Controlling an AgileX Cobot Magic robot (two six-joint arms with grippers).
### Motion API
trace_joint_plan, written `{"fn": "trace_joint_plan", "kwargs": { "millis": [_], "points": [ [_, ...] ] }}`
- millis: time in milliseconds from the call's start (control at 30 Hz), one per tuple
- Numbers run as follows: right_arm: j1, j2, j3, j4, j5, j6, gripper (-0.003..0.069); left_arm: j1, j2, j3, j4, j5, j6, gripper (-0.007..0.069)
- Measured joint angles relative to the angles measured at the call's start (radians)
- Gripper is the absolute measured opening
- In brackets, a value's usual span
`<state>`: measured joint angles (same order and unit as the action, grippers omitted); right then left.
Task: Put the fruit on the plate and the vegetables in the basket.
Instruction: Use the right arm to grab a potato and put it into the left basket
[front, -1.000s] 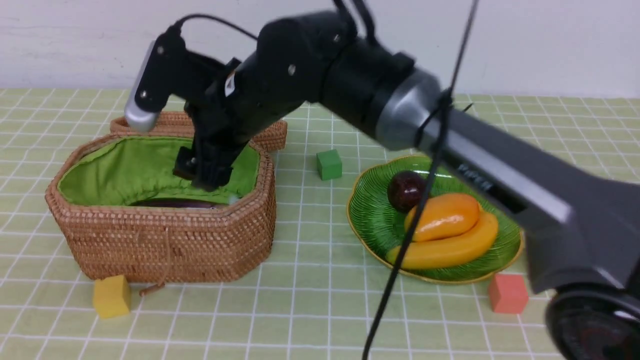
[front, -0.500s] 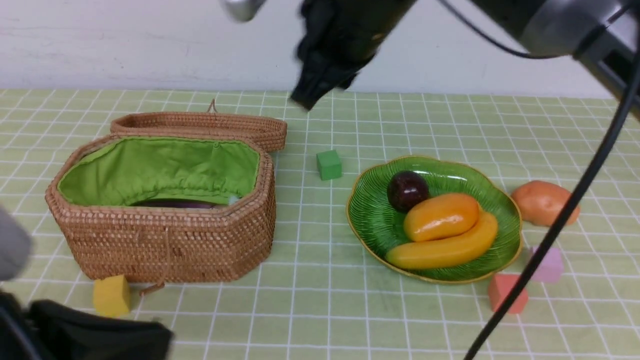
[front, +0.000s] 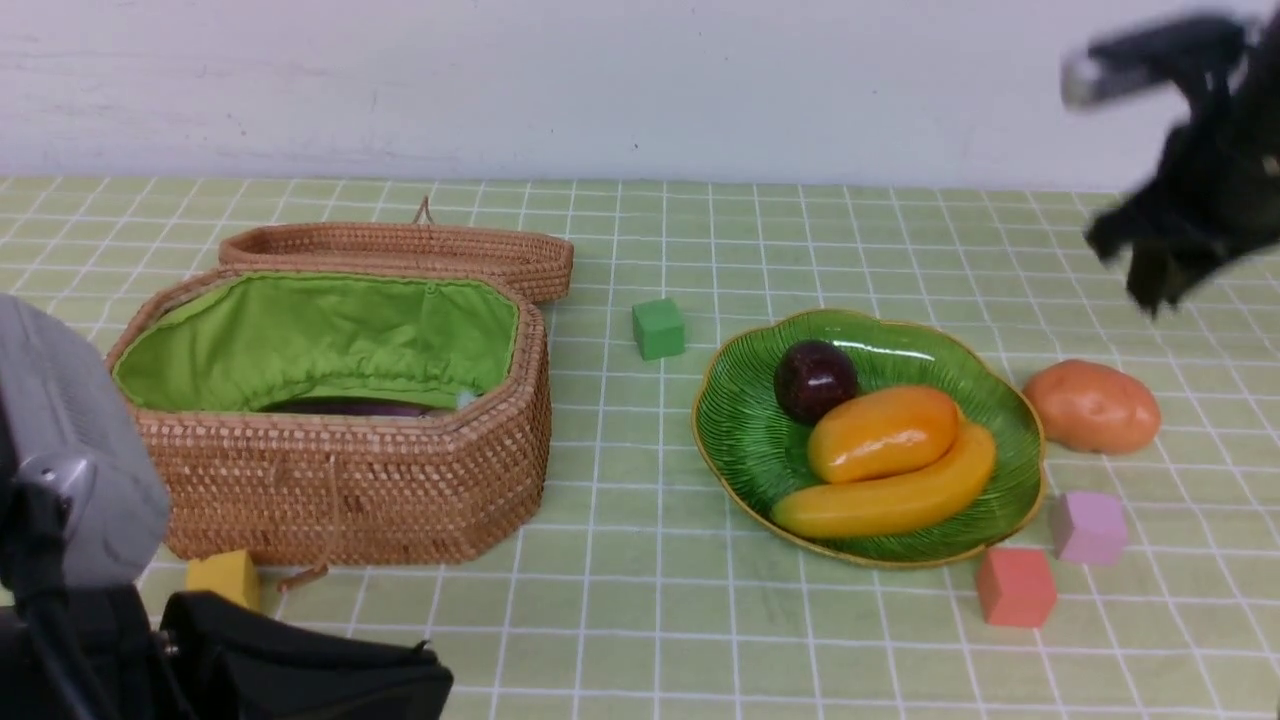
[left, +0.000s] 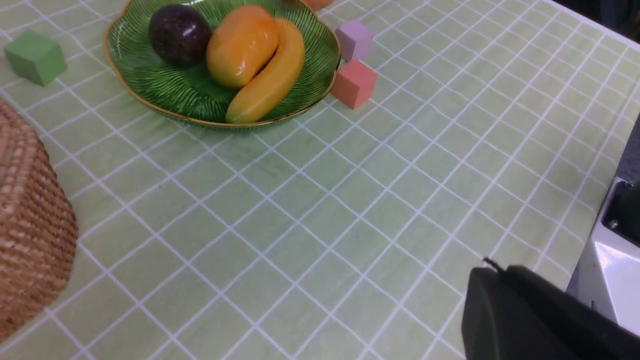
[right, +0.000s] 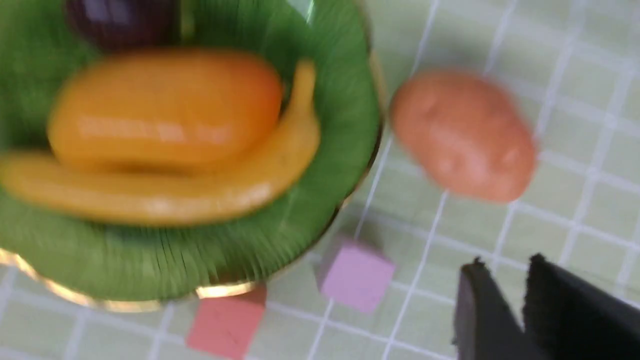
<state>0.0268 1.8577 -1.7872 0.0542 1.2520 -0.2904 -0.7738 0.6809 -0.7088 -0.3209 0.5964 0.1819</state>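
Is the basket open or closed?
Open. The basket shows its green lining, and its wicker lid lies flipped back behind it.

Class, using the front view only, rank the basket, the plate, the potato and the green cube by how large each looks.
1. basket, largest
2. plate
3. potato
4. green cube, smallest. It sits farther back than the potato, but the difference in size is plain.

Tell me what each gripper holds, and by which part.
Nothing. The left gripper is shut and empty; the right gripper has nothing between its fingers.
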Motion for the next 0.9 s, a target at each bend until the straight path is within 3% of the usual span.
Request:
{"fn": "trace_joint_plan", "kwargs": {
  "millis": [33, 67, 167, 233, 500, 900],
  "points": [
    [-0.039, 0.028, 0.018, 0.049, -0.002, -0.092, 0.0293, 0.000, 0.000, 0.000, 0.005, -0.001, 0.003, -0.0013],
    [-0.047, 0.036, 0.022, 0.058, -0.004, -0.113, 0.0321, 0.000, 0.000, 0.000, 0.006, -0.001, 0.003, -0.0013],
    [-0.086, 0.095, 0.029, 0.092, -0.057, -0.271, 0.0584, 0.000, 0.000, 0.000, 0.042, -0.001, 0.006, -0.0013],
    [-0.087, 0.116, 0.029, 0.085, -0.078, -0.347, 0.0649, 0.000, 0.000, 0.000, 0.057, 0.000, 0.006, -0.0013],
    [-0.086, 0.201, 0.029, 0.023, -0.176, -0.615, 0.0650, 0.000, 0.000, 0.000, 0.072, 0.000, 0.006, -0.0013],
    [-0.086, 0.295, 0.029, 0.014, -0.338, -0.670, 0.0641, 0.000, 0.000, 0.000, 0.071, 0.000, 0.006, -0.0013]
  ]
}}
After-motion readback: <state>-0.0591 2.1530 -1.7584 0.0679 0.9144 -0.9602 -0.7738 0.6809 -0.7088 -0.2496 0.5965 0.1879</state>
